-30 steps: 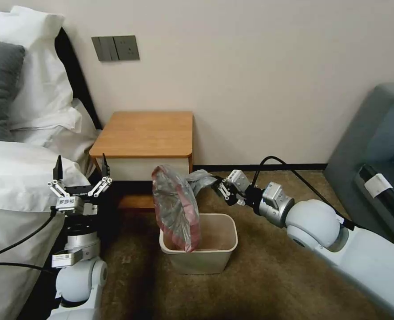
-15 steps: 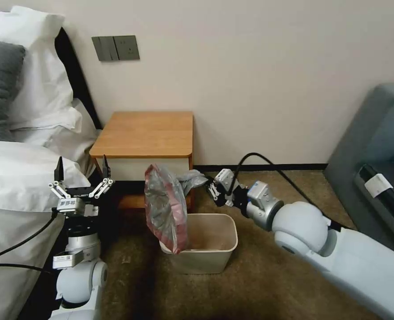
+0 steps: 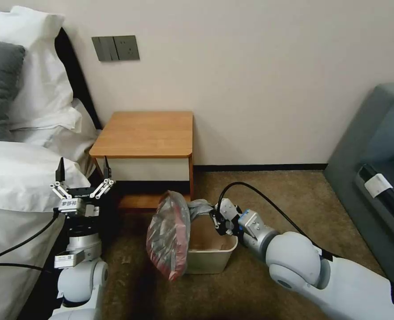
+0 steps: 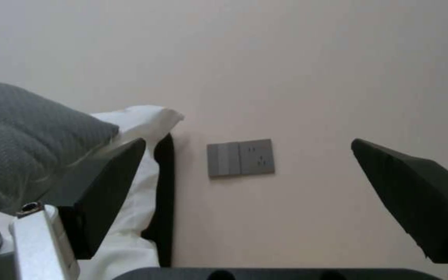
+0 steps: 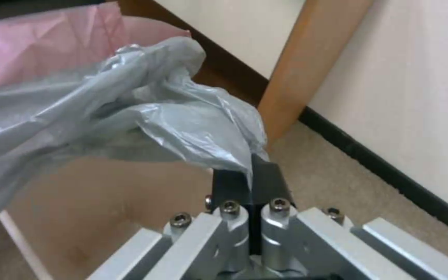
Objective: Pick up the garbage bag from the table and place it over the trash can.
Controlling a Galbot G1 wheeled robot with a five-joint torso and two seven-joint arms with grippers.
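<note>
Right claw [image 3: 215,218]: fingers pinched together on a grey fold of the garbage bag [image 3: 170,231], held low over the trash can [image 3: 210,260]. The bag's pink-edged mouth droops outside the can's left rim; the can stands on carpet before the nightstand [image 3: 145,133]. Left claw [image 3: 82,171]: fingers spread wide, empty, raised beside the bed [image 3: 14,178].

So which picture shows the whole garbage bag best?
The head view: the garbage bag hangs over the trash can edge. The right wrist view shows the grey end pinched in the right gripper.
</note>
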